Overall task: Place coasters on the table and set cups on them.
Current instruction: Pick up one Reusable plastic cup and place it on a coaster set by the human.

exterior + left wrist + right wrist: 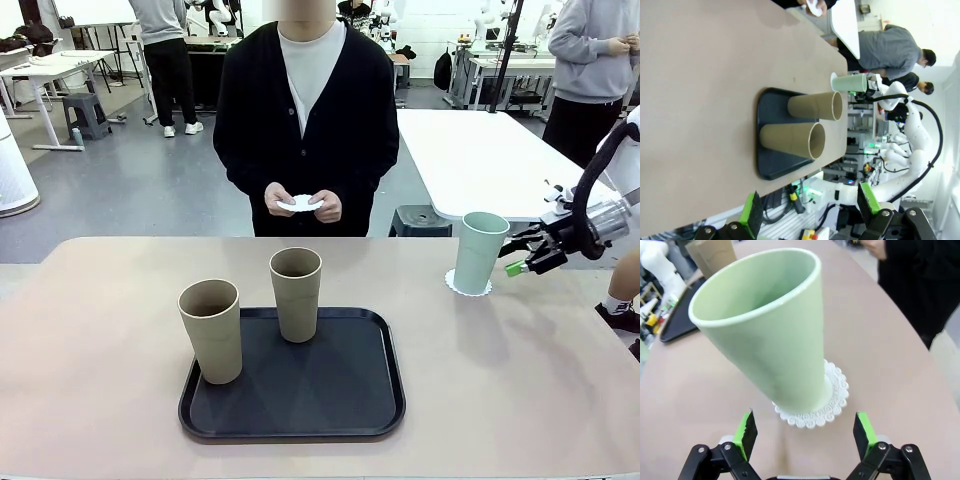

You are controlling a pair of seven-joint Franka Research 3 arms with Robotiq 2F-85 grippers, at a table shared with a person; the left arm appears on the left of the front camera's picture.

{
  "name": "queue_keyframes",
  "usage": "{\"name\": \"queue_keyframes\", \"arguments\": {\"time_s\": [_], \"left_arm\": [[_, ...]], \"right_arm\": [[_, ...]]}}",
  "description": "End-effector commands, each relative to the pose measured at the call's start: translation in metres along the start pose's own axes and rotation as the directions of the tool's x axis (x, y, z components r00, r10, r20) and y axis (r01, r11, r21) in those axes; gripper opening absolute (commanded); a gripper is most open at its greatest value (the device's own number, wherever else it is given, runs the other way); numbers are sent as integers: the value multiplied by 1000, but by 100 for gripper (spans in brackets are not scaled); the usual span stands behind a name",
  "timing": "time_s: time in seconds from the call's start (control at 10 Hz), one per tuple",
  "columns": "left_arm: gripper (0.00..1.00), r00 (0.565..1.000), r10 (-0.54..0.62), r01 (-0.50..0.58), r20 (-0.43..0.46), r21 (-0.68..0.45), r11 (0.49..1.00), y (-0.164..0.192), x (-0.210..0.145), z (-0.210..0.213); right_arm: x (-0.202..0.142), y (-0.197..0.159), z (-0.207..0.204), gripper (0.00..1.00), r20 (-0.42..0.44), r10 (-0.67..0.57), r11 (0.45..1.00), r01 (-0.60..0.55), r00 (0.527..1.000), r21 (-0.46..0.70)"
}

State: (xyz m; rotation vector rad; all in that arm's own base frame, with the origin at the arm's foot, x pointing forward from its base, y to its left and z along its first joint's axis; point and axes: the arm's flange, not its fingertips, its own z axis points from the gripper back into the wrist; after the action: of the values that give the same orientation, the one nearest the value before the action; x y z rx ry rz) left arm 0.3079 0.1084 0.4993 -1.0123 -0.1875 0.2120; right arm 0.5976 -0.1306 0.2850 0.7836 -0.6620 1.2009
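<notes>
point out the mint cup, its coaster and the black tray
mint cup (479, 250), front view, mid side wall
coaster (837, 392), right wrist view, lacy rim
black tray (330, 390), front view, bare floor

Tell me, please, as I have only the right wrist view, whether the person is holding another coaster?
Observer: Yes. The person's hands hold a white coaster between them, beyond the table's far edge. I cannot tell whether it is one or more.
Operator: Thank you. Where exactly do the tan cups stand?
Observer: The nearer tan cup and the farther tan cup both stand upright on the black tray, with no coaster under either.
Operator: And is the left claw busy?
Observer: No. The left claw is open and holds nothing.
</notes>
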Motion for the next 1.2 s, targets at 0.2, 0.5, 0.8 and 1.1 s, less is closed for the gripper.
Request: {"name": "queue_keyframes", "arguments": {"time_s": [0.2, 0.5, 0.8, 1.1], "left_arm": [[100, 1000, -6, 6, 4, -13, 1000, 0, 0, 1], [100, 1000, -6, 6, 4, -13, 1000, 0, 0, 1], [100, 1000, -6, 6, 4, -13, 1000, 0, 0, 1], [100, 1000, -6, 6, 4, -13, 1000, 0, 0, 1]], "right_arm": [[59, 85, 55, 100, -490, -148, 982, 67, 859, -179], [123, 146, 66, 100, -561, -233, 956, 82, 794, -281], [182, 190, 57, 100, -395, -532, 799, 288, 749, -528], [231, 227, 58, 100, -360, -621, 710, 305, 696, -635]]}}
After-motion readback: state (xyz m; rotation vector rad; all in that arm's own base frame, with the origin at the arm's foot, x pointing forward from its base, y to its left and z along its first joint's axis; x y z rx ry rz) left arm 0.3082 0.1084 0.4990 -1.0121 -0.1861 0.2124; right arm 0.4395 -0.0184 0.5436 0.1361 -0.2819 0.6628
